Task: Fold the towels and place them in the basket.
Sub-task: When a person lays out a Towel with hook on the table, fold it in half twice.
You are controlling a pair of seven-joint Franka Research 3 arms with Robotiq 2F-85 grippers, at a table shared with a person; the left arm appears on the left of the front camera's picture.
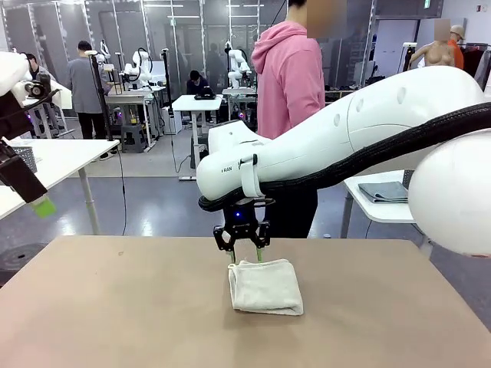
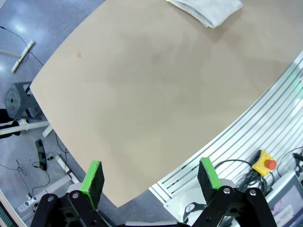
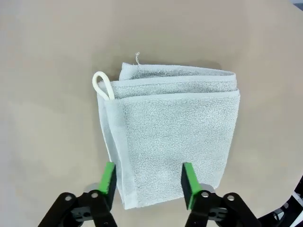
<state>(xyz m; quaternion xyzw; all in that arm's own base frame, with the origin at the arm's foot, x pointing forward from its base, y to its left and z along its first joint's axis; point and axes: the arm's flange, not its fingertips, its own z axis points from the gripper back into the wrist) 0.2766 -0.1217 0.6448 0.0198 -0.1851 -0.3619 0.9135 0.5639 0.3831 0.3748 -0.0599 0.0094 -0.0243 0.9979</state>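
A bare tan table (image 1: pixel 115 307) is seen in a large workroom with a grey floor, glass partitions and white work tables farther back. A person in a pink hooded top (image 1: pixel 290 77) is seen standing at the far side. On a white side table at the right a folded dark cloth (image 1: pixel 383 192) is laid. In the left wrist view a ribbed metal rail (image 2: pixel 265 113) is shown along the table's edge, and beyond it a yellow box with a red button (image 2: pixel 264 163).

One off-white towel (image 1: pixel 266 287) is laid folded on the table, a little right of the middle and nearer the far edge. Its layered folds and a white hanging loop (image 3: pixel 102 85) are shown in the right wrist view.

The person's hands are hidden behind the right arm (image 1: pixel 353 130). The left tool (image 1: pixel 31 192) is cut off by the picture's left edge in the front view, with a single green pad seen there. The right fingertips are held above the towel, not touching it.

The right arm is stretched across the table, and the right tool (image 1: pixel 245 257) is pointed straight down at the towel's far edge, its jaws parted and nothing held between them. The left tool is held high off the table's left side, its jaws spread wide and empty.
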